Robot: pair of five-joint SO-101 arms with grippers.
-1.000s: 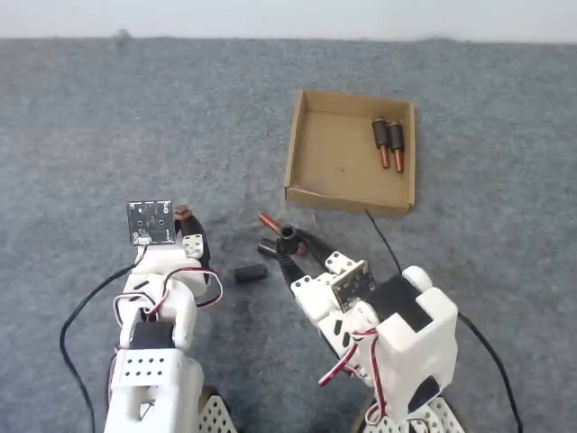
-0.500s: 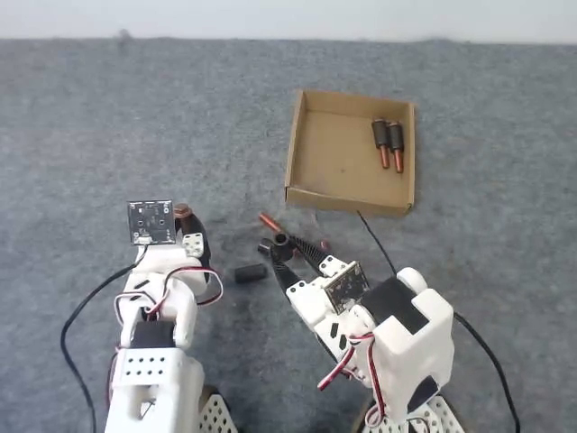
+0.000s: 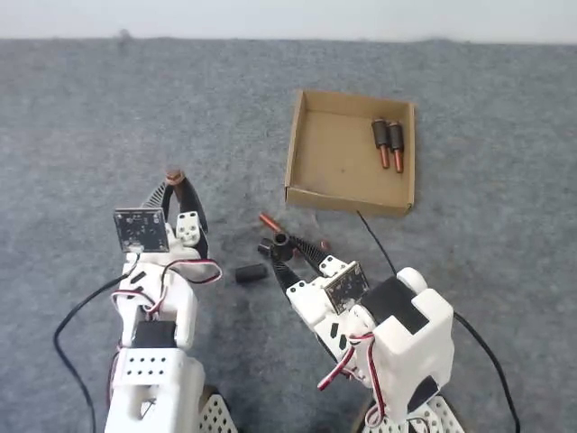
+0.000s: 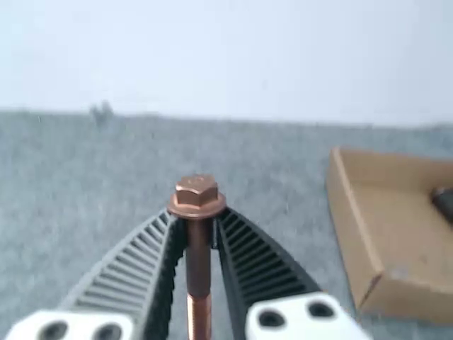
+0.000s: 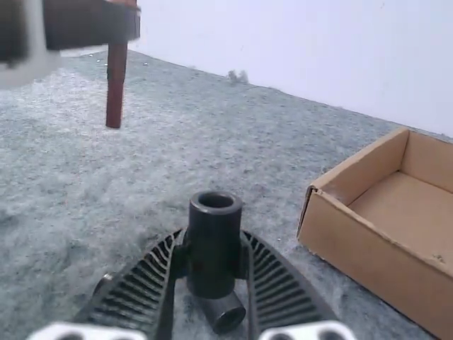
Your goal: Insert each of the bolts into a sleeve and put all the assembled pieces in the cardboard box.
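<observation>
Left wrist view: copper hex-headed bolt (image 4: 198,248)

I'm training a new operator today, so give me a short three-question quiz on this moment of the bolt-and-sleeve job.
1. What does the left gripper hold? A) a black sleeve B) a copper bolt C) nothing
2. True or false: the sleeve in the right gripper stands with its opening upward.
3. How many assembled pieces lie in the cardboard box?
Key: 1 B; 2 true; 3 two.
</observation>
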